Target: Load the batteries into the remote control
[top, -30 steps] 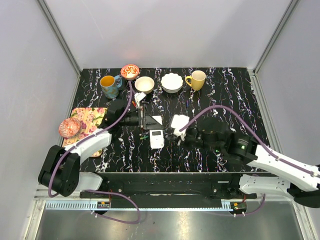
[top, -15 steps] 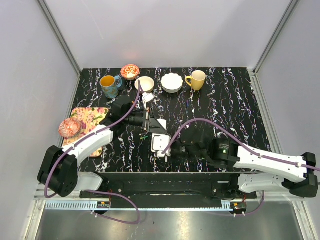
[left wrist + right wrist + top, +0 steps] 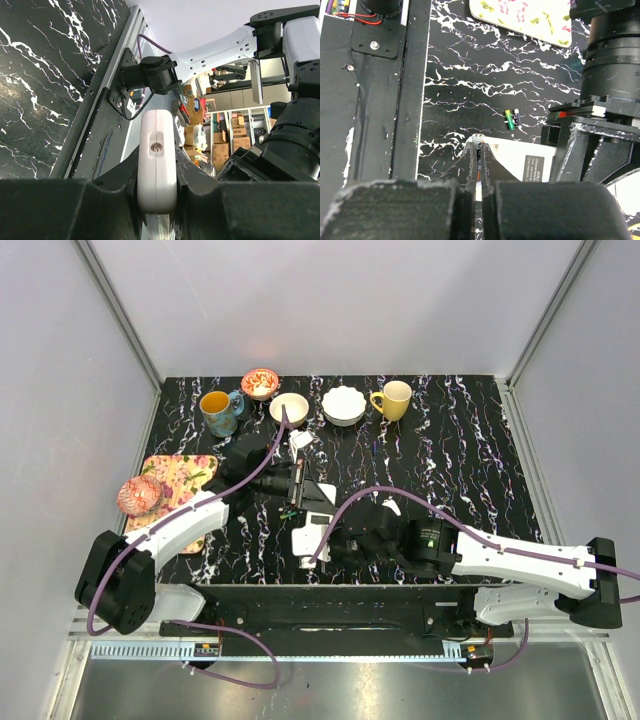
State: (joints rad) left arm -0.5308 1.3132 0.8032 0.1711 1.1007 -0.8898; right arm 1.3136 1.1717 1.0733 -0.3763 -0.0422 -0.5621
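The remote control [image 3: 305, 530] lies white back up at the front middle of the table. My left gripper [image 3: 297, 500] is shut on its far end; in the left wrist view the remote [image 3: 156, 165] sits edge-on between the jaws of that gripper [image 3: 156, 202]. My right gripper [image 3: 323, 543] is at the remote's near end and is shut on a battery [image 3: 479, 145], which it holds just above the white back of the remote [image 3: 515, 157]. Two loose batteries, one green [image 3: 509, 120] and one dark [image 3: 517, 117], lie on the table beside the remote.
A blue mug [image 3: 218, 410], a red bowl [image 3: 260, 383], a cream bowl [image 3: 289, 408], a white bowl [image 3: 343, 405] and a yellow mug [image 3: 394, 399] line the back. A floral mat [image 3: 178, 480] with a pink object [image 3: 138, 495] lies at the left.
My right arm has swung left and forward, bringing the battery from beside the remote's right side to its near end. My left gripper and the remote have shifted slightly forward.
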